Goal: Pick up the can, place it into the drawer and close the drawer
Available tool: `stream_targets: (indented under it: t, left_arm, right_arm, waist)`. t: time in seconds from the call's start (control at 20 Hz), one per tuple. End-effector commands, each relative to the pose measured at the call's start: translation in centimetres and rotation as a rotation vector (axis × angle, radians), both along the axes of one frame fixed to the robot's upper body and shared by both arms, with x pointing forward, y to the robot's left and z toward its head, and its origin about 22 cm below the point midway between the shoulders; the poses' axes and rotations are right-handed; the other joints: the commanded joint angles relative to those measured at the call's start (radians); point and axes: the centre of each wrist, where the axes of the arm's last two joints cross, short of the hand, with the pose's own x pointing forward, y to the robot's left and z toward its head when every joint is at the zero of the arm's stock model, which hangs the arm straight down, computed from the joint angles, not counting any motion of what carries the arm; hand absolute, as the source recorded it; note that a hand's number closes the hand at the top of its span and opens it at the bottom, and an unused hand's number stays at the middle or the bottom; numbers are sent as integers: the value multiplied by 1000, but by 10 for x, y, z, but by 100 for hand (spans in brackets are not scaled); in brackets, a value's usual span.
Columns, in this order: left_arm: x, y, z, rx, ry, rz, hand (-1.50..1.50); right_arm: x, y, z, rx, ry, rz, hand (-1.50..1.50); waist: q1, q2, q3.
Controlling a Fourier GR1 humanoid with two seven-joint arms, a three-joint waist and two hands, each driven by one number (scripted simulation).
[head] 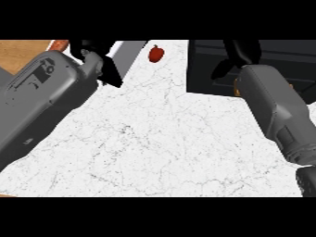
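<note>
The dark drawer (304, 69) lies at the upper right, its inside showing from above. My right hand (239, 52) is over it with its fingers stretched toward the top edge and the thumb (220, 70) spread to the left, holding nothing. A small orange sliver (237, 87) peeks out beside my right wrist; it may be the can, mostly hidden under the forearm. My left hand (97, 54) is at the upper left, fingers relaxed and empty.
A small red object (155, 53) lies on the white marble counter (153, 139) near the top middle. Wood surface (13, 52) shows at the upper left. My grey left forearm (37, 102) covers much of the left side.
</note>
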Motion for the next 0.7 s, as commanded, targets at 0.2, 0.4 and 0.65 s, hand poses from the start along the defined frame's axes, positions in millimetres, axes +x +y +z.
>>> stream_targets:
  t: [0.2,0.4,0.65]
  left_arm:
    - [-2,14,7,-12,11,7,-150]
    - [-5,13,0,-5,18,-2,-150]
    - [-13,7,-5,7,-10,-12,-150]
  right_arm:
    - [9,22,29,436,36,106,-150]
    - [12,20,38,657,42,130,-150]
    - [15,5,48,730,33,155,-150]
  waist:
    - [0,-11,-2]
    - [-5,-10,-2]
    - [-5,-9,-5]
